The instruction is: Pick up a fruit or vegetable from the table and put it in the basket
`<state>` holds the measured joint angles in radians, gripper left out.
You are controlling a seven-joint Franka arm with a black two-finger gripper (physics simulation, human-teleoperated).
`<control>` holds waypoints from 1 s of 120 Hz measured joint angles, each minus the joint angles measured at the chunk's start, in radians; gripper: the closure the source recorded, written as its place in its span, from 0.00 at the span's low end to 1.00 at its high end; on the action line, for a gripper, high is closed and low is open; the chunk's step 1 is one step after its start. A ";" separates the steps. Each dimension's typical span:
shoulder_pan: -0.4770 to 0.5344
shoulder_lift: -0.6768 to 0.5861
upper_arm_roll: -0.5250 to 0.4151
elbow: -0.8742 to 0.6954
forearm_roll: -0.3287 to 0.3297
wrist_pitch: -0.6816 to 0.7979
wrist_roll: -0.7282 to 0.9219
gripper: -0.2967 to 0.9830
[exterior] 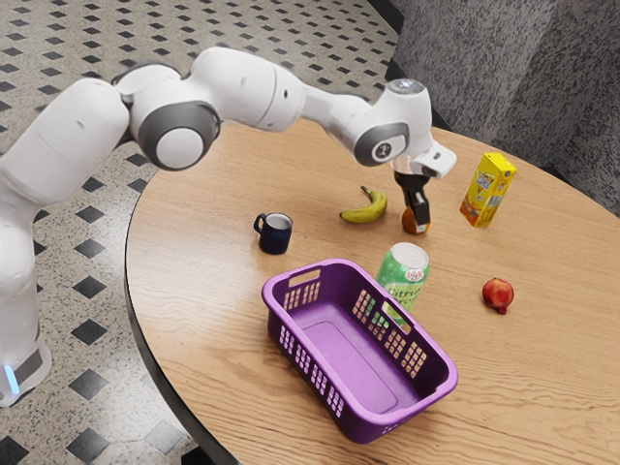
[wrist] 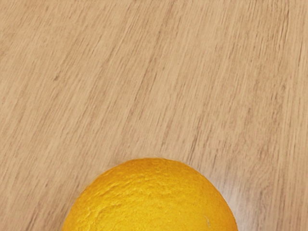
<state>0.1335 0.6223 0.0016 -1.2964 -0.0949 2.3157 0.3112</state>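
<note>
While the arm is held out over the desk, the fingers are lowered to the orange, one of them being seen in front of it in the exterior view. Whether it is clamped between them cannot be told, nor whether it is lifted from the wood. The orange is found toward the desk's far edge, outside the basket, between the banana and the yellow carton. The carton is stood upright, closer to that far edge.

The dark blue mug is set upright toward the curved edge at the exterior view's left, with the banana lying between it and the orange. The purple basket is placed near the edge at the exterior view's bottom, and its inside is seen to be empty. Just beside its long side, the one facing the orange, a green can is stood upright, partly hidden by the rim. Toward the exterior view's right, a red fruit is seen on the desk, well apart from the basket.
</note>
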 joint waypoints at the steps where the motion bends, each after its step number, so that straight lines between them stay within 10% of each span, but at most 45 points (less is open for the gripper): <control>1: 0.001 0.002 0.000 0.002 0.000 0.000 0.000 0.25; 64: 0.026 0.057 -0.021 0.062 0.000 0.000 0.009 0.26; 120: 0.021 0.015 -0.020 0.167 0.027 -0.181 0.003 0.50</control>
<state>0.1543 0.6378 -0.0188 -1.1296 -0.0681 2.1345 0.3146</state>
